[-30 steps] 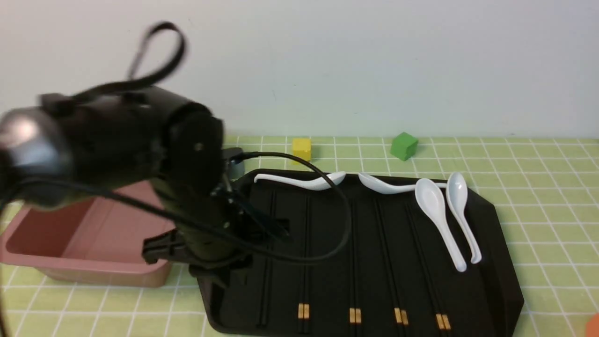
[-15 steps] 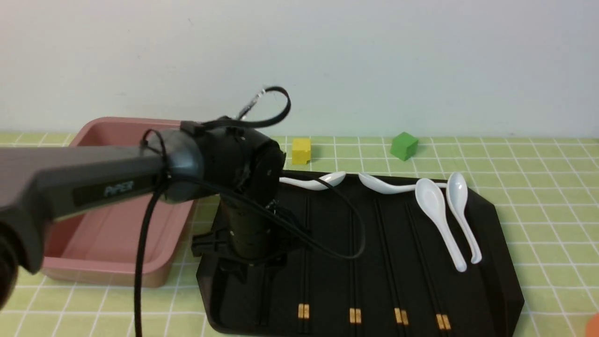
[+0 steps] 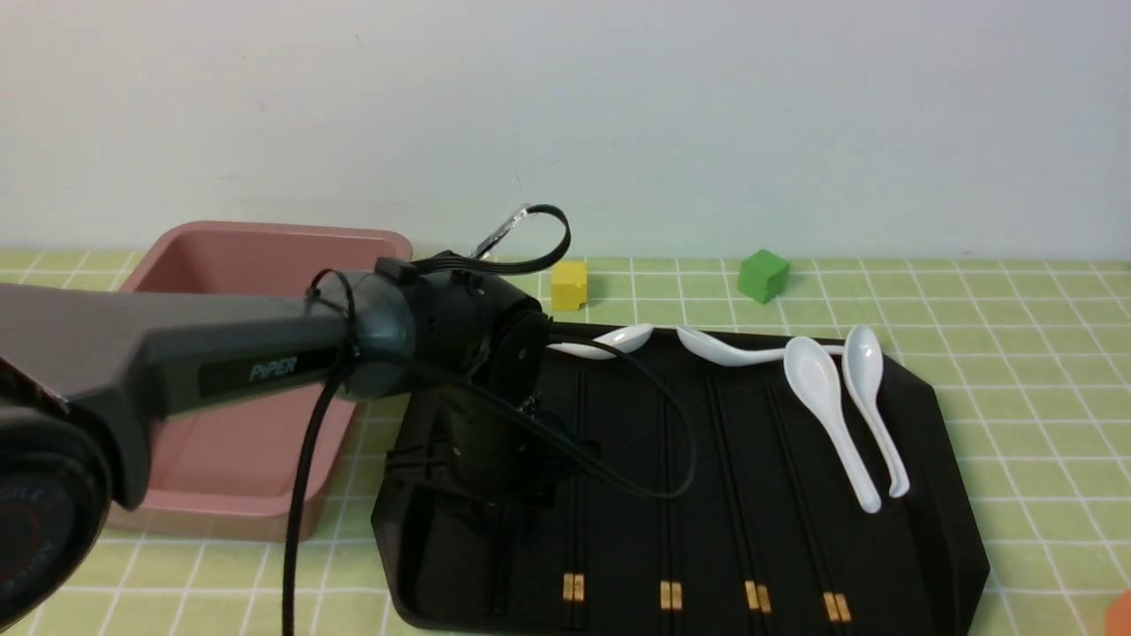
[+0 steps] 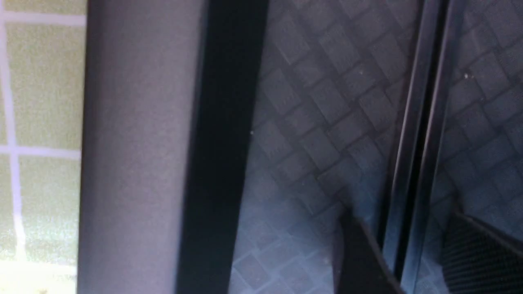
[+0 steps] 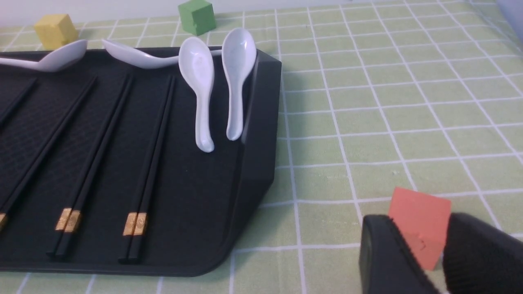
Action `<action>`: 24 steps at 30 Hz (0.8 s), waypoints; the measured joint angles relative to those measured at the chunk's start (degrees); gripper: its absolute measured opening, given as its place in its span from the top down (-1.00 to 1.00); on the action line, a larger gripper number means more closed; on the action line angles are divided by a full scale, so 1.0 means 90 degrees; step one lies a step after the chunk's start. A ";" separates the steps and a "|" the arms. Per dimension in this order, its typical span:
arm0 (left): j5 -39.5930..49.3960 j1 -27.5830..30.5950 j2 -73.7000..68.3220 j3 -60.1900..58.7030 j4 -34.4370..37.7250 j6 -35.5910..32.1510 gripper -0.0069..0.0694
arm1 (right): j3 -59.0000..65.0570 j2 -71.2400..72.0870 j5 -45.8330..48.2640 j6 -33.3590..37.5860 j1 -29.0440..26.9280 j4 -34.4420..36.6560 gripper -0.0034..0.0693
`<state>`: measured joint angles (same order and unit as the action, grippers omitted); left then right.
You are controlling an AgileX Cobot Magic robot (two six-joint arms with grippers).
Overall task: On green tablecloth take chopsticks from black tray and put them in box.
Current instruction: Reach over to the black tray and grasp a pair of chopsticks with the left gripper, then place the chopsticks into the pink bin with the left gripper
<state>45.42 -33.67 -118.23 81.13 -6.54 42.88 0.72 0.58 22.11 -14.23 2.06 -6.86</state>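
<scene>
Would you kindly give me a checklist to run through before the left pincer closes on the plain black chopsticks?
1. Left pincer open: ok, its fingers stand apart.
2. Chopsticks between the fingers: ok, the pair runs through the gap.
3. Correct pair: ok, front view shows no gold band on the pair under the left arm.
4. Fingers low enough on the black tray: cannot tell.
5. Box ready: ok, it stands open-topped to the tray's left.
6. Right pincer out of the way: ok, over the green tablecloth by an orange cube.
</scene>
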 joint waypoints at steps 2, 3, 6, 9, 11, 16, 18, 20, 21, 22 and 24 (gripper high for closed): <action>0.0014 0.0000 -0.0020 0.0015 0.0000 0.0000 0.06 | 0.0000 0.0000 0.0000 0.0000 0.0000 0.0000 0.25; 0.0021 0.0000 -0.0027 0.0029 0.0000 0.0023 0.10 | 0.0000 0.0000 0.0000 0.0000 0.0000 0.0000 0.25; 0.0035 0.0000 -0.0034 0.0052 0.0000 0.0122 0.29 | 0.0000 0.0000 0.0000 0.0000 0.0000 0.0000 0.25; 0.0071 0.0000 -0.0034 0.0052 0.0000 0.0182 0.62 | 0.0000 0.0000 0.0000 0.0000 0.0000 0.0000 0.25; 0.0071 0.0000 0.0007 0.0052 0.0000 0.0199 0.61 | 0.0000 0.0000 0.0000 0.0000 0.0000 0.0000 0.25; 0.0233 -0.0046 0.0667 -0.0075 0.0075 0.0378 0.61 | 0.0000 0.0000 0.0000 0.0000 0.0000 0.0000 0.25; 0.0233 -0.0030 0.1242 -0.0076 0.0084 0.0444 0.61 | 0.0000 0.0000 0.0000 0.0000 0.0000 0.0000 0.25; 0.0240 0.0084 0.1895 -0.0076 0.0090 0.0464 0.61 | 0.0000 0.0000 0.0000 0.0000 0.0000 0.0000 0.25; 0.0284 0.0211 0.2250 -0.0076 0.0082 0.0463 0.61 | 0.0000 0.0000 0.0000 0.0000 0.0000 0.0000 0.25; 0.0373 0.0427 0.2707 -0.0070 0.0010 0.0452 0.61 | 0.0000 0.0000 0.0000 0.0000 0.0000 0.0000 0.25; 0.0531 0.0806 0.3088 -0.0070 -0.0141 0.0389 0.61 | 0.0000 0.0000 0.0000 0.0000 0.0000 0.0000 0.25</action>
<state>50.20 -26.41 -90.44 80.50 -7.80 46.38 0.72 0.58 22.11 -14.23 2.06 -6.86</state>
